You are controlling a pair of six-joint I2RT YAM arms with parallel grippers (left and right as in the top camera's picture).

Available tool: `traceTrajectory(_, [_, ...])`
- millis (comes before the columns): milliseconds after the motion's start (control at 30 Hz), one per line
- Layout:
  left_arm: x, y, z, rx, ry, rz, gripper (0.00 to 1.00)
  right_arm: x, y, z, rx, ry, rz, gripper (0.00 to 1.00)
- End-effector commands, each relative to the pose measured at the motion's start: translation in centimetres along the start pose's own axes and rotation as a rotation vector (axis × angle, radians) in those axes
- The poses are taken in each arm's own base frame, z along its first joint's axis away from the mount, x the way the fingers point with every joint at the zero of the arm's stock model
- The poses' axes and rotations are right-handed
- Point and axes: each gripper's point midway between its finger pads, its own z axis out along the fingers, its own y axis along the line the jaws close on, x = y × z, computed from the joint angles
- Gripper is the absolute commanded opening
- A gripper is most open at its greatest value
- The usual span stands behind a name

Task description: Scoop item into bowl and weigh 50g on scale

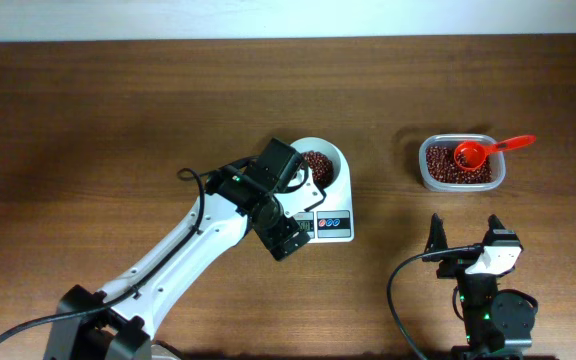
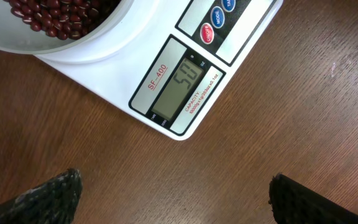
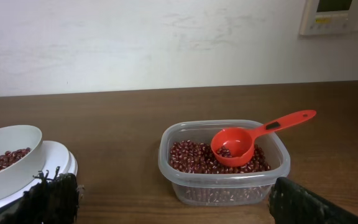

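Hovering wide and empty over the middle of the counter (image 1: 88, 110), the left hand (image 2: 179, 205) frames the scale (image 2: 135, 68), its display (image 2: 182, 84) reading 50, with the beans (image 1: 317, 163) in the white bowl (image 1: 336, 160) on top. Judged best: lift straight away, nudging nothing. Bare counter lies around; the right hand (image 1: 465, 232), also wide, sits near the front edge by the clear tub (image 1: 460, 184).

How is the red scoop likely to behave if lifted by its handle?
The red scoop looks like moulded plastic, so probably stiff and light. A few beans sit in its cup and may spill if it tilts.
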Motion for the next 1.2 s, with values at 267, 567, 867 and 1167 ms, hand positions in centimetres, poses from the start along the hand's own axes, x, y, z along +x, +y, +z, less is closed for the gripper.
traceTrajectory(267, [-0.1,-0.1,-0.1,0.002,-0.008,0.016,0.99,0.3,0.1,0.0,-0.002,0.006,-0.006,0.99])
traceTrajectory(567, [-1.3,-0.1,-6.2,-0.078,-0.193,0.031,0.99,0.3,0.1,0.0,-0.002,0.006,-0.006,0.99])
traceTrajectory(867, [2.4,-2.5,-21.4,-0.291,-0.625,0.06,0.99,0.3,0.1,0.0,-0.002,0.006,-0.006,0.99])
traceTrajectory(1167, [10.0,-5.0,-21.5,-0.382,-0.809,0.026,0.99,0.3,0.1,0.0,-0.002,0.006,-0.006,0.99])
